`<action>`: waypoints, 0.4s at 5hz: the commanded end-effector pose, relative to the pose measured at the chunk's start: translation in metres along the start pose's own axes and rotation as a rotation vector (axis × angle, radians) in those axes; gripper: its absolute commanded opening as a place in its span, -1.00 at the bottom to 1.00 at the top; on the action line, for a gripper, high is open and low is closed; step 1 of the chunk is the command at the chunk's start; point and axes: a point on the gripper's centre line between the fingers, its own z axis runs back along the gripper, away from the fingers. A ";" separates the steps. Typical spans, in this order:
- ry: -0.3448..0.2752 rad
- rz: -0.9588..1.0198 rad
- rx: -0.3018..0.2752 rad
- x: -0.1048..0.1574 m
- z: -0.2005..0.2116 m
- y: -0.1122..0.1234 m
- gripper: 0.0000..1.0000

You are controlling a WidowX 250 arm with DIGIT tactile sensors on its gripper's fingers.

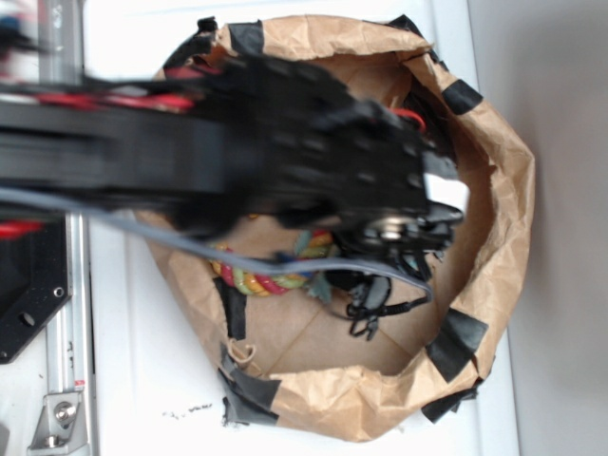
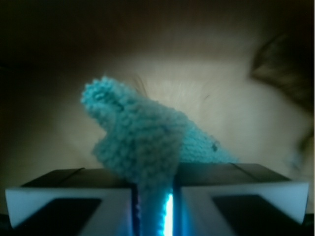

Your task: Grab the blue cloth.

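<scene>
My gripper (image 2: 153,206) pinches the blue cloth (image 2: 142,142) bunched ahead of it; the grasp looks made, lifting comes next.

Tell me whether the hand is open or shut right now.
Shut on the blue cloth. In the wrist view the hand has its two pads nearly together, with the cloth pinched between them and bunched up beyond.

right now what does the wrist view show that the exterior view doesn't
Only the wrist view shows the blue cloth, bunched and pinched between the closed fingers of the end effector. Only the exterior view shows the paper bag, the multicoloured rope in it, and the arm above. Both share the brown paper surface and the end effector.
</scene>
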 end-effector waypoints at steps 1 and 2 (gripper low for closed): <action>0.012 0.017 0.001 0.006 0.112 -0.003 -1.00; 0.034 0.019 0.003 0.003 0.125 -0.004 -1.00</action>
